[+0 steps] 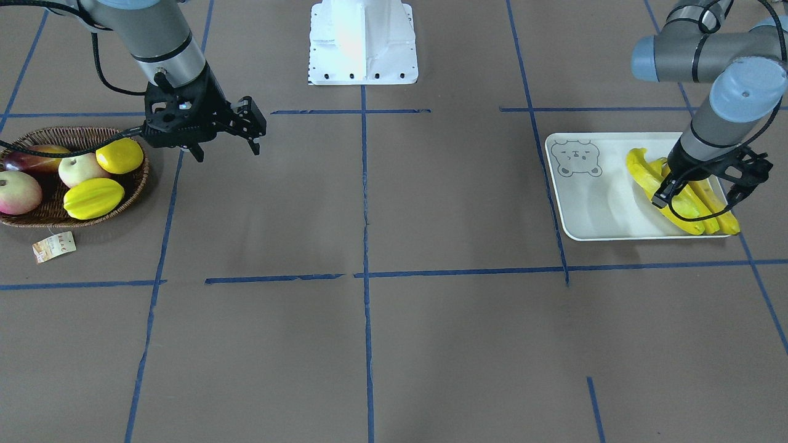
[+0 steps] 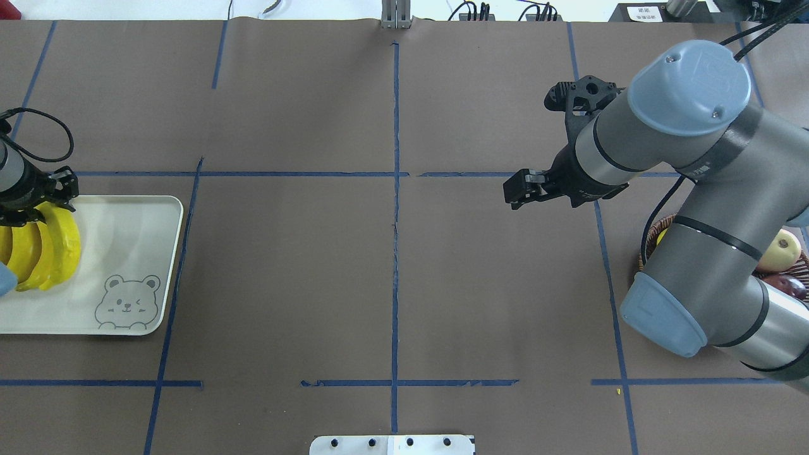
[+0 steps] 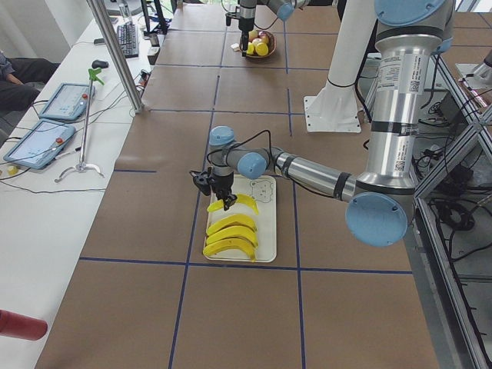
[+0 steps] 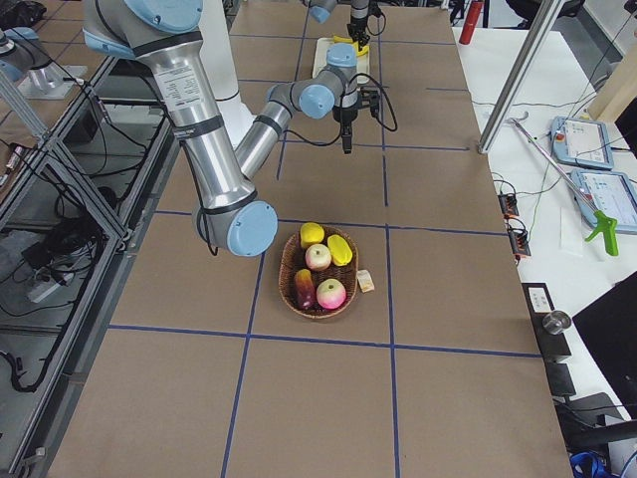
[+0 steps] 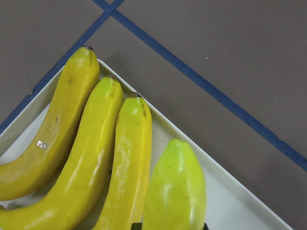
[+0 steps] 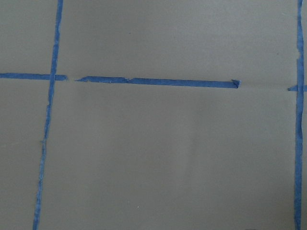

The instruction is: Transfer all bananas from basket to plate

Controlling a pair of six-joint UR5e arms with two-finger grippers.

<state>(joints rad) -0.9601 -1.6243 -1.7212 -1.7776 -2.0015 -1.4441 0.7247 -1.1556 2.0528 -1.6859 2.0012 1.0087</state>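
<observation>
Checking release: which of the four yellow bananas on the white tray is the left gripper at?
The banana nearest the tray's bear-face end, between the left gripper's fingers. The other three lie side by side, clear of it.

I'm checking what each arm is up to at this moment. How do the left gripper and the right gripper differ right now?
The left gripper is down over the plate, astride a banana; the right gripper hangs over bare table beside the basket, with nothing between its fingers. The left wrist view is filled with bananas; the right wrist view shows only table and blue tape. Both are black two-finger grippers.
</observation>
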